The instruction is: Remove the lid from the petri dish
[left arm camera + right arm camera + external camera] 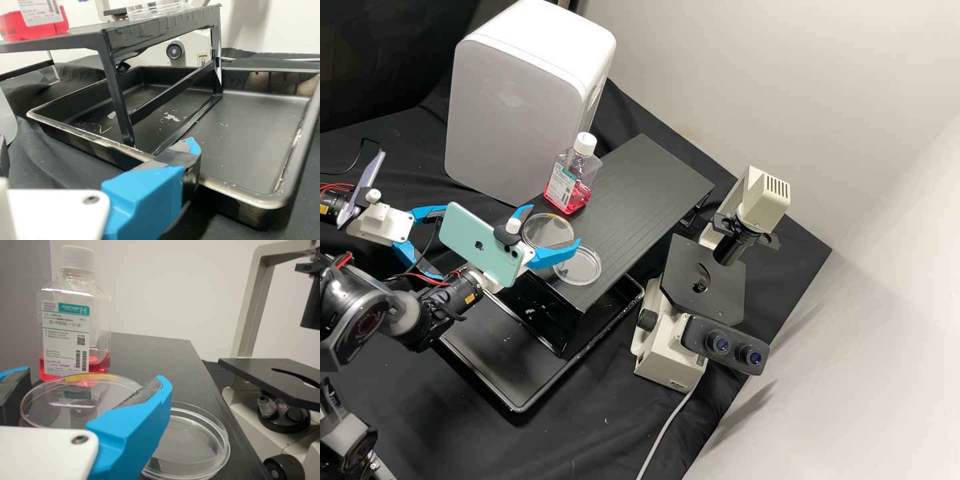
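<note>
The right gripper (550, 235) is clamped on the lid (75, 395), held just beside the open petri dish (579, 265). The lid is off; seemingly only setting it down remains.

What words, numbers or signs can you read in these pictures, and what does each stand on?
Bottle label: "D-PBS(-)(1X)" in large print, a barcode and a square code, the finer print too small and blurred to quote surely.
Microscope, lid, dish: no text legible.
</note>
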Robot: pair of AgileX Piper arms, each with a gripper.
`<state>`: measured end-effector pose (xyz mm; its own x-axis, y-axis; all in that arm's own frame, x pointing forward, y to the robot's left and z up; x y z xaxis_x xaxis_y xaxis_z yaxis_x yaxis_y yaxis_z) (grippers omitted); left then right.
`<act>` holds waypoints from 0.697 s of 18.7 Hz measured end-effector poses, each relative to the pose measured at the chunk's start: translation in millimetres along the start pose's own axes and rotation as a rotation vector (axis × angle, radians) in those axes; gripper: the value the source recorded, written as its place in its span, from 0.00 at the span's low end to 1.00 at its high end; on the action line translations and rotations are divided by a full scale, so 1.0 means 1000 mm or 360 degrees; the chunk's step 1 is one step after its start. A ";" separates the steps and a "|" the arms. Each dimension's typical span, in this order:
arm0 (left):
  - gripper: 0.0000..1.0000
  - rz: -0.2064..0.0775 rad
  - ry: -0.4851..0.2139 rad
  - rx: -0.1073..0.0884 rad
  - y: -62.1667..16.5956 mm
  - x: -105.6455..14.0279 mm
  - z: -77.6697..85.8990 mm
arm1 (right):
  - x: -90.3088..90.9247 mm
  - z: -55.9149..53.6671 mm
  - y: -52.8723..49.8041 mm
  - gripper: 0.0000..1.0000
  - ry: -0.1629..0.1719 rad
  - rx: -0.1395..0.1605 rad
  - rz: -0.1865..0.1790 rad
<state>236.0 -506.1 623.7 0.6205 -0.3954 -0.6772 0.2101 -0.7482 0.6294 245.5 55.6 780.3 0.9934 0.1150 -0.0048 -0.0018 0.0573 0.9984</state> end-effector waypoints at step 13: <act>1.00 0.0000 0.0000 0.0000 0.0000 0.000 0.000 | 0.003 0.000 -0.005 0.00 -0.0009 -0.0038 -0.0022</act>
<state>236.0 -506.1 623.7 0.6205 -0.3954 -0.6772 0.2101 -0.7482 0.6294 248.1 56.1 774.8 0.9939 0.1086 -0.0181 0.0091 0.0828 0.9965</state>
